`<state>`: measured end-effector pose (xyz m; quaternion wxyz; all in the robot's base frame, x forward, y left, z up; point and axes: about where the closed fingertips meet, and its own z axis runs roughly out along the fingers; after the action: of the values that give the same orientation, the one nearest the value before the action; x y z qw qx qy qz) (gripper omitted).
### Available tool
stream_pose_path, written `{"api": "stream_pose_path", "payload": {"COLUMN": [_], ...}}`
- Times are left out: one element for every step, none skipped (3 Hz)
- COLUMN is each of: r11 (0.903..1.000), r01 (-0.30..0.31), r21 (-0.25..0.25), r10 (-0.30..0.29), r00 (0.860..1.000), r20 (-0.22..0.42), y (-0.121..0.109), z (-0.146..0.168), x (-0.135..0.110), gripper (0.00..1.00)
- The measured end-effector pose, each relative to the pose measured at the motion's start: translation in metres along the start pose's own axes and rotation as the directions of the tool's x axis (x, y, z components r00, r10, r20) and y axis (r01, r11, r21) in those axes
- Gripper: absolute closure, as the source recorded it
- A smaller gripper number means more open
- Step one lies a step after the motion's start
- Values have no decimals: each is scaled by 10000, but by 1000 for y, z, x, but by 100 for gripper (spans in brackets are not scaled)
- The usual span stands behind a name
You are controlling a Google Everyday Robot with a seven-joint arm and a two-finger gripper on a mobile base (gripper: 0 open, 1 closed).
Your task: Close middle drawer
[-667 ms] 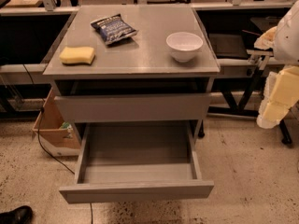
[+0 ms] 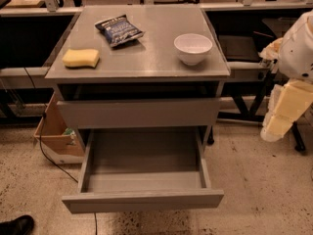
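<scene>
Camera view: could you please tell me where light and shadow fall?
Camera view: soft sheen on the cabinet top; the open middle drawer is darker toward the back; the recess under the top is dark; the gripper, at the right edge, is brightly lit.

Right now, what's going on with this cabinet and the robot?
The robot's gripper hangs at the right edge of the view, beside the cabinet and touching nothing. The middle drawer is pulled far out and has not yet been pushed in. On the cabinet top sit a yellow sponge, a chip bag and a white bowl.
</scene>
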<state>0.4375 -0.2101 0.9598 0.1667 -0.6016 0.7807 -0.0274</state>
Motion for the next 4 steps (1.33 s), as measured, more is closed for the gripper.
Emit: {"api": "stream_pose_path", "payload": {"r11": [10000, 9994, 9968, 9967], "r01": [7, 158, 346, 351], "r21": [-79, -320, -724, -727], "r10": [-4, -125, -243, -245], "r00": [9989, 9949, 9900, 9896], "r20": [467, 998, 1387, 1419], "y": [20, 45, 73, 74], "z": [33, 92, 159, 161], "x": [-10, -22, -35, -36], "gripper": [0, 0, 0, 0]}}
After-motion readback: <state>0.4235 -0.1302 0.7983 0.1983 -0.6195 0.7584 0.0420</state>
